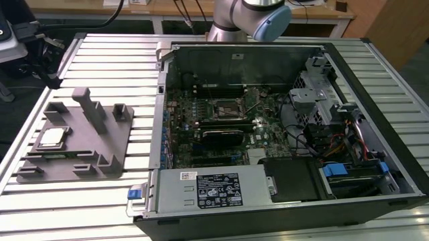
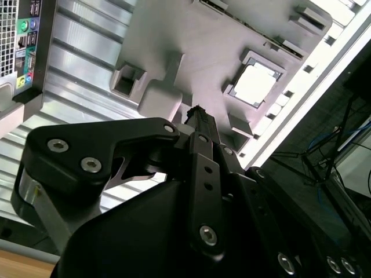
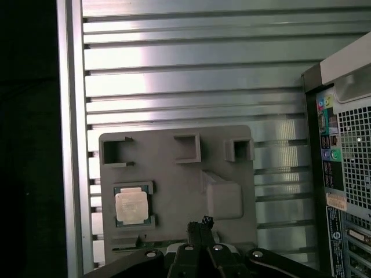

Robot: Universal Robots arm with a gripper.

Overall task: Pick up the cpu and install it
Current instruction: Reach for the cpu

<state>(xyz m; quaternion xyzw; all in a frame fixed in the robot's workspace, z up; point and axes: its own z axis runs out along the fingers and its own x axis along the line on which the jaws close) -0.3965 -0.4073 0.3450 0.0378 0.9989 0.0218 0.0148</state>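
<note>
While the cpu [image 3: 133, 207] lies in its grey fixture [image 3: 168, 174] pocket, gripper [image 3: 200, 222] hangs near, fingers pressed together, empty; chip likely light, stiff, slick-topped, fragile, so take by 2 opposite edges.

The cpu [image 1: 52, 137] has a pale silver top and a thin darker rim, and it sits on the plain matte grey fixture [image 1: 87, 150]. Around the fixture, the table [image 1: 100, 55] is bright silver with parallel ribbed stripes. To the exterior view's right of the fixture are a black computer case [image 1: 268, 221], a green motherboard [image 1: 178, 108] and a blue tab [image 1: 136, 193].
</note>
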